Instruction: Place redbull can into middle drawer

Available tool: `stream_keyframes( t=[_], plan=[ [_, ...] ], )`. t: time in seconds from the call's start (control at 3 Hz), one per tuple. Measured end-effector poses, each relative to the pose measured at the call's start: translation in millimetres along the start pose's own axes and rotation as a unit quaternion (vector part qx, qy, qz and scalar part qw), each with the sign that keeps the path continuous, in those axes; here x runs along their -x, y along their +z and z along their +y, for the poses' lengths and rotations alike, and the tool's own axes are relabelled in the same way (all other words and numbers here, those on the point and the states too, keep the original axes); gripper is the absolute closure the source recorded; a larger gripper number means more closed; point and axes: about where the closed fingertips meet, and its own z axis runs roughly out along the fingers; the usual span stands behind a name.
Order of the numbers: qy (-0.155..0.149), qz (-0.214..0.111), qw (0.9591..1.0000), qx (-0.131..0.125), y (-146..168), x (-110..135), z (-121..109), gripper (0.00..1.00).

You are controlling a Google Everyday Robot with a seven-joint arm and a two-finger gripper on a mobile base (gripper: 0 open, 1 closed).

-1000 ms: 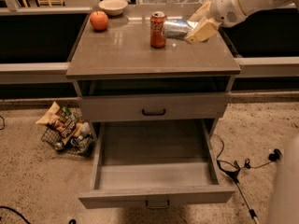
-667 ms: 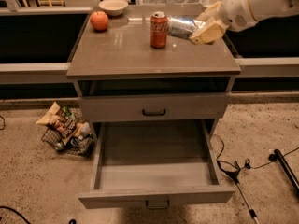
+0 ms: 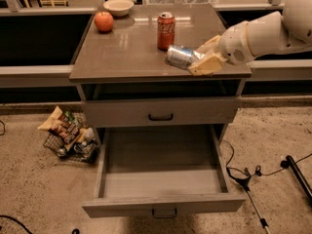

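Observation:
The redbull can (image 3: 179, 56) is silver and blue and lies sideways in my gripper (image 3: 201, 57), held just above the right front part of the cabinet top (image 3: 126, 57). The gripper is shut on it, its cream fingers (image 3: 207, 64) on either side of the can's right end. The white arm comes in from the right. The middle drawer (image 3: 163, 179) stands pulled out below, its grey tray-like inside bare, its small handle (image 3: 163, 212) on the front. The gripper is above and behind the drawer's right side.
A red Coca-Cola can (image 3: 165, 30) stands upright just left of and behind the held can. An orange fruit (image 3: 104, 21) and a white bowl (image 3: 119, 6) sit at the back left. The upper drawer front (image 3: 161, 113) is shut. A wire basket of snack bags (image 3: 68, 133) and cables (image 3: 253, 179) lie on the floor.
The gripper with the redbull can has moved forward and down, from the back right of the top towards its front right edge. The view has not shifted.

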Motion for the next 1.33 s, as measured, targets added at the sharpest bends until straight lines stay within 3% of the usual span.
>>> stream_keyframes(
  t=[0.33,0.67,1.0,1.33],
  plan=[
    [-0.001,0.004,1.0000,0.001,2.1,-1.2,0.7,1.00],
    [-0.007,0.030,0.9995,0.005,12.2,-8.5,4.3,1.00],
    [0.025,0.053,0.9982,-0.015,21.3,-49.5,14.0,1.00],
    [0.064,0.077,0.9944,-0.033,47.6,-114.8,34.1,1.00]
  ],
)
